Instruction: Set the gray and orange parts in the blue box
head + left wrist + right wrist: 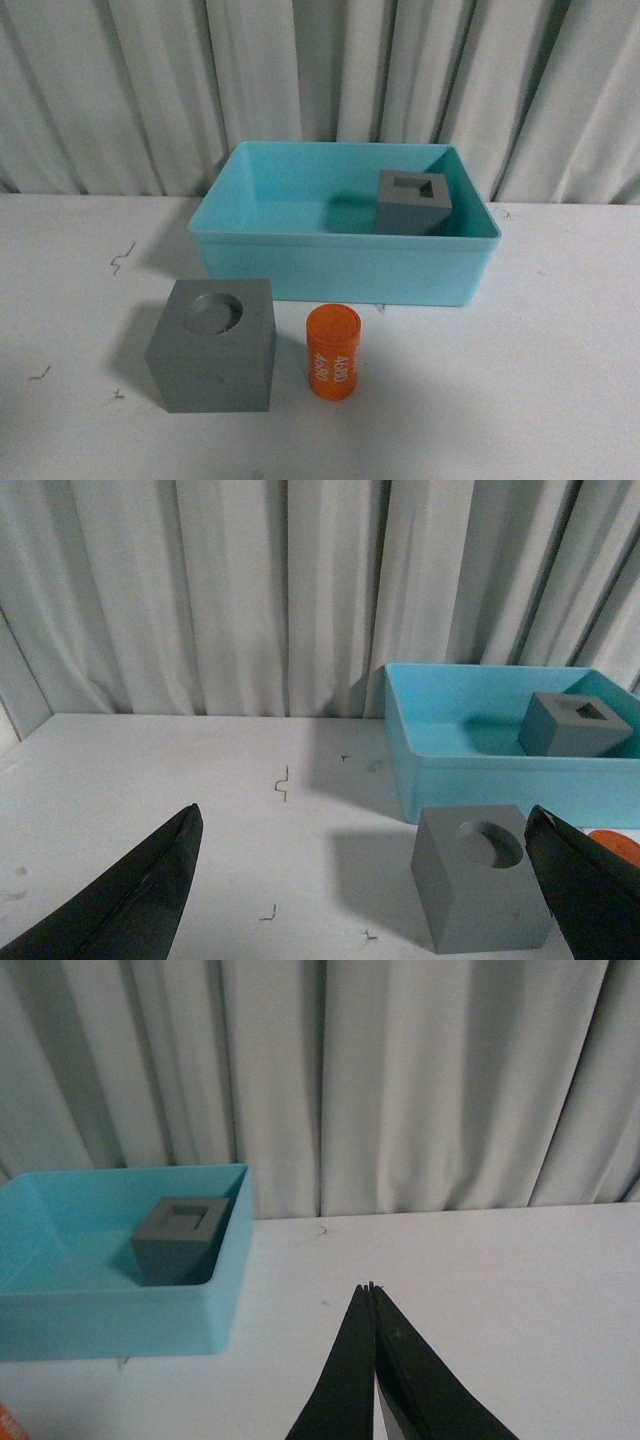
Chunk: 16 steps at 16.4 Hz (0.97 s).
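The gray cube with the rectangular recess [412, 205] already sits inside the blue box [345, 265], in its far right corner. The other two parts are not yet in. The gray cube with the round recess [215, 350] stands on the bench [520, 380] in front of the box's left half, and the orange cylinder [333, 353] stands upright just beside that cube's right face, apart from it by a narrow gap.

The left end effector [362, 815] is spread wide and empty, and its wrist view shows the round-recess cube near its right finger. The right end effector [370, 1288] has its fingers pressed together on nothing and is over bare bench to the right of the box.

The narrow gap looks like the main risk. A finger lowered on the cube's right side could clip the cylinder, tip it and send it rolling across the bench. The cube is broad, so an off-centre grip may let it twist or slip. A low carry could catch the box's front wall. A release too far right could land one cube on the other.
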Available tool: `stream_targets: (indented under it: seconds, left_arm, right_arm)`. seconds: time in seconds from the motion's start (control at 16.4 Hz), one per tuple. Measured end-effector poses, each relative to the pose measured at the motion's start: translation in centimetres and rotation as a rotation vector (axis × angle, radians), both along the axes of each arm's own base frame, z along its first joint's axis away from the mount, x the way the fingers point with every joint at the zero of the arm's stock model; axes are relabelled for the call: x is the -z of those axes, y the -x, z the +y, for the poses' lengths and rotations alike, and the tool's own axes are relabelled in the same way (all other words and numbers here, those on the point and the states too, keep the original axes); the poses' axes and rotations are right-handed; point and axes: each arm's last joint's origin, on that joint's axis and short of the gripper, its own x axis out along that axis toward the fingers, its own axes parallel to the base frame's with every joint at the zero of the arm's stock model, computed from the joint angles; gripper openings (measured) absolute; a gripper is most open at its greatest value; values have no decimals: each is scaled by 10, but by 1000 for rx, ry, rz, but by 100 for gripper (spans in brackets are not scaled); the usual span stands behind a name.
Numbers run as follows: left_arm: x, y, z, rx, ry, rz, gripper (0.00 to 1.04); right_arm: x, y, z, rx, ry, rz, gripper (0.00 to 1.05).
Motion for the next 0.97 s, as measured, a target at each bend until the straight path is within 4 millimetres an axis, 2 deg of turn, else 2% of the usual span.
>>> stream_targets:
  seconds: [0.37, 0.49, 0.73, 0.97]
  left_arm:
    - [0, 0, 0, 0, 0, 0, 98]
    - [0, 0, 0, 0, 0, 0, 98]
    - [0, 0, 0, 0, 0, 0, 98]
    - [0, 0, 0, 0, 0, 0, 98]
  right_arm:
    - [8, 21, 1, -8, 0, -19, 2]
    - [16, 25, 1, -8, 0, -5, 2]
    - [11, 44, 1, -8, 1, -28, 2]
    - [10, 49, 1, -8, 0, -29, 2]
